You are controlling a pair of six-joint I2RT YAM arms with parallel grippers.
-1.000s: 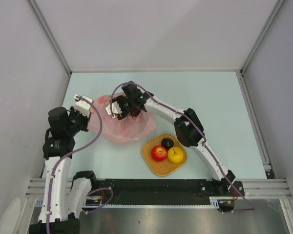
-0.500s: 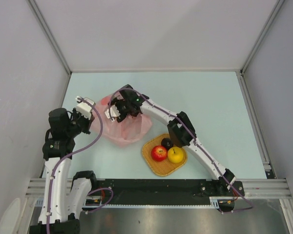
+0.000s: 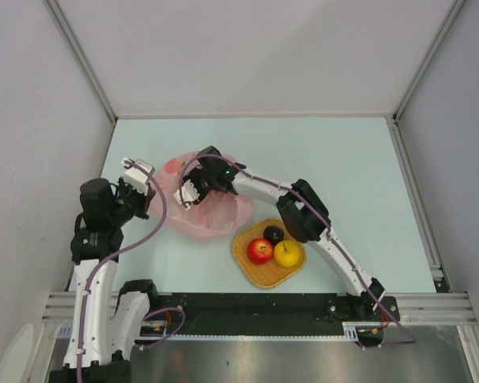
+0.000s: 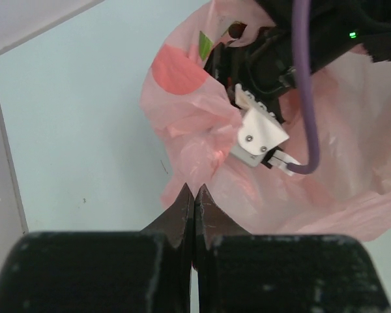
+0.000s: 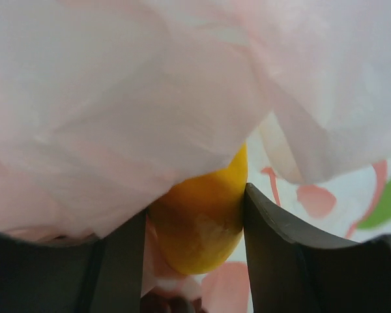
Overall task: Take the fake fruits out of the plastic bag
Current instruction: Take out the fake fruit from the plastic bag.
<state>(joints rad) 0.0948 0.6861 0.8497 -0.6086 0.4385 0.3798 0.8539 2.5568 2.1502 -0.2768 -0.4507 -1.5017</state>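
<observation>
The pink plastic bag lies crumpled left of the table's middle. My left gripper is shut on the bag's left edge; in the left wrist view the jaws pinch a fold of the pink film. My right gripper reaches into the bag's mouth. In the right wrist view its fingers grip an orange-yellow mango on both sides, under folds of bag film. A red apple, a yellow round fruit and a dark plum lie in the woven tray.
The woven tray sits right of the bag, close to the right arm's elbow. White walls stand at the table's left, back and right. A black rail runs along the near edge.
My right gripper has moved down, deeper into the bag, and the bag has shifted around it. The left gripper has stayed where it was, holding the bag's edge.
</observation>
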